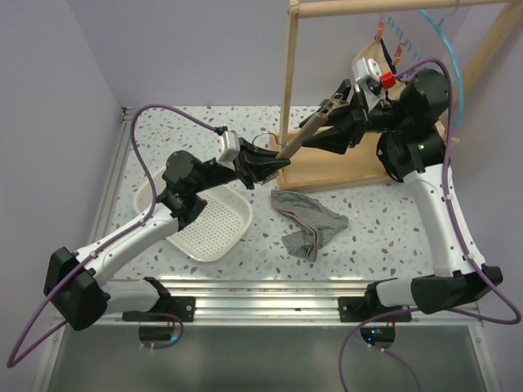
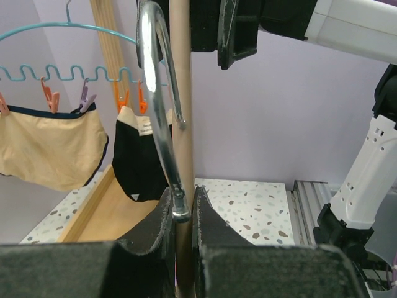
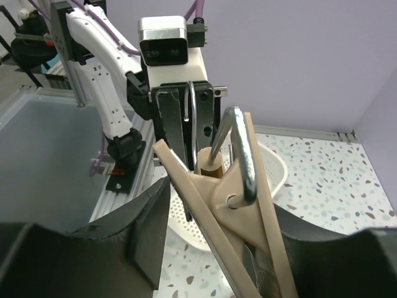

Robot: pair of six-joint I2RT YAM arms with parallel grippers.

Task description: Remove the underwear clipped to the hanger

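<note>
Underwear below the teal hanger looks limp, light; pinch beside clips. Left gripper and seemingly right gripper clamp wooden hanger.

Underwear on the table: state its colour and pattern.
The underwear is grey with fine stripes, clearest in the top external view.

My left arm reaches from its base at seven o'clock toward one o'clock, and its pincer is clamped tight on the lower end of the wooden hanger. My right arm climbs toward twelve o'clock, then folds at the elbow and points to nine o'clock. Its pincer is held high, fingers pressed against either side of the hanger's top.
</note>
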